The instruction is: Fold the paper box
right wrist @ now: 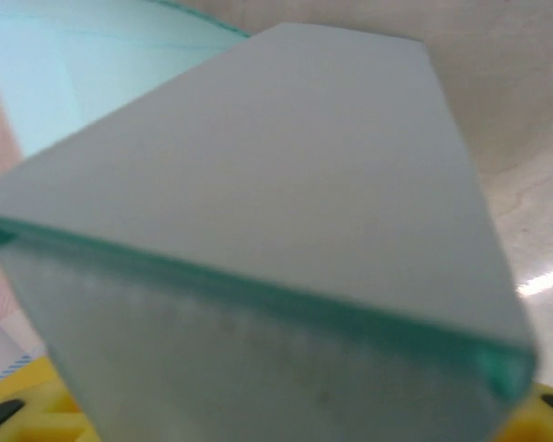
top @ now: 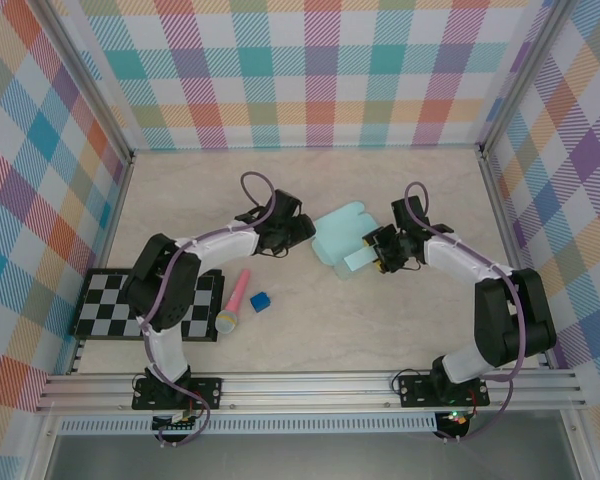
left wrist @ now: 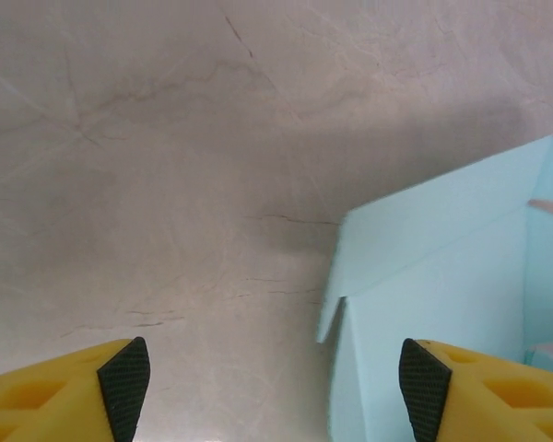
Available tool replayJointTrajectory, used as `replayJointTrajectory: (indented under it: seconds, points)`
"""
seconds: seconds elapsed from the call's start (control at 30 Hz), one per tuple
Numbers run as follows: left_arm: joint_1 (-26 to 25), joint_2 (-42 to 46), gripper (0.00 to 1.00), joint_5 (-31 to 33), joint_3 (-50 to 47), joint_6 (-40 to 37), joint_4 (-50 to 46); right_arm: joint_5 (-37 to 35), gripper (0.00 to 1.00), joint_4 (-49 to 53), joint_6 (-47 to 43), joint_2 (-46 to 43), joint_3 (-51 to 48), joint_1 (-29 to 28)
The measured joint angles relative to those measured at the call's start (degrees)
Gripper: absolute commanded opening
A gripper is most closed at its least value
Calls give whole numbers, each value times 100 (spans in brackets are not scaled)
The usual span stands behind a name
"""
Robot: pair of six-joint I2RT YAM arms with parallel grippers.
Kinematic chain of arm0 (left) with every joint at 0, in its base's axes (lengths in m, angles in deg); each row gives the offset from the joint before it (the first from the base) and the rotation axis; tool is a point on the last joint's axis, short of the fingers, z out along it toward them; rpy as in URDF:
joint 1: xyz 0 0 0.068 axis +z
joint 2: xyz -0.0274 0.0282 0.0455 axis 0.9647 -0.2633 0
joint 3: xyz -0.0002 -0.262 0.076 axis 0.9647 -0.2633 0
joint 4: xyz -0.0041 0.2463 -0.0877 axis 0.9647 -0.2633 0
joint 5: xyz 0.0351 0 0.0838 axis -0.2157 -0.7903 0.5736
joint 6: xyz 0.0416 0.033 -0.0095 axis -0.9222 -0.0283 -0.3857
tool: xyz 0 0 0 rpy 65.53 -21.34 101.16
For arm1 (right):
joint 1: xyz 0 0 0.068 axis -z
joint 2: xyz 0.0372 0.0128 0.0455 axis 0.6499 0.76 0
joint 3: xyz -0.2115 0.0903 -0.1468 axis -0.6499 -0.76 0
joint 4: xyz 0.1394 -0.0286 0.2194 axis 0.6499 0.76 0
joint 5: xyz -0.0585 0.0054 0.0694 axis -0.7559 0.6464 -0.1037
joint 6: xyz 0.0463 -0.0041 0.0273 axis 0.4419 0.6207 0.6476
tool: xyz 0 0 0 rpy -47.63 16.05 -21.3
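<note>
The paper box (top: 338, 236) is pale mint-blue card, partly folded, lying at mid-table between the two arms. My left gripper (top: 303, 232) is just to its left, open. In the left wrist view the black pads (left wrist: 124, 387) stand far apart, and the box's left wall and a small flap (left wrist: 424, 276) reach in from the right without touching either pad. My right gripper (top: 375, 257) is at the box's near right corner. A folded panel of the box (right wrist: 258, 212) spans the gap between its yellow fingers (right wrist: 18, 419), which are partly open.
A pink microphone with a grey-yellow head (top: 234, 300) and a small dark blue cube (top: 261, 300) lie near the left arm. Further left is a black-and-white checkerboard (top: 105, 300). Plaid walls with metal frame rails (top: 310, 385) enclose the table.
</note>
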Motion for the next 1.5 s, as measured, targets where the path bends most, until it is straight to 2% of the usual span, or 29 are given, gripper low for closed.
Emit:
replayJointTrajectory:
  seconds: [0.27, 0.47, 0.6, 0.67, 0.77, 0.9, 1.03, 1.13, 1.27, 1.33, 1.4, 1.5]
  points:
    - [302, 525, 76, 424, -17, -422, -155, 212, 51, -1073, 308, 168, -2, -24]
    - [448, 726, 76, 643, -212, -654, -142, 153, 47, -2953, 898, 1134, -201, -363]
    - [439, 894, 76, 638, -525, -678, -129, 31, 53, -3980, 1274, 1733, -503, -682]
    - [435, 960, 77, 640, -647, -702, -120, -81, 57, -4380, 1401, 1679, -629, -774]
    - [435, 1001, 77, 664, -754, -758, -94, -234, 73, -4605, 1534, 1598, -844, -885]
    - [417, 1012, 78, 682, -846, -872, 66, -356, 75, -4360, 1528, 1128, -1060, -935]
    - [341, 1012, 79, 680, -846, -1080, 328, -535, 75, -3519, 1384, 243, -1362, -940]
    - [243, 1012, 79, 667, -846, -1279, 584, -815, 76, -2621, 944, -673, -1381, -938]
    - [175, 1012, 78, 546, -855, -1609, 962, -979, 79, -1615, -186, -1716, -1270, -772]
    - [160, 1021, 78, 369, -951, -1888, 1307, -905, 85, -1156, -1001, -1770, -957, -505]
    - [101, 1115, 78, 131, -1296, -2240, 1904, -776, 85, -841, -1987, -1480, -498, -186]
    - [-42, 1213, 76, -216, -1727, -2605, 2415, -269, 84, -960, -3434, -962, -131, 299]
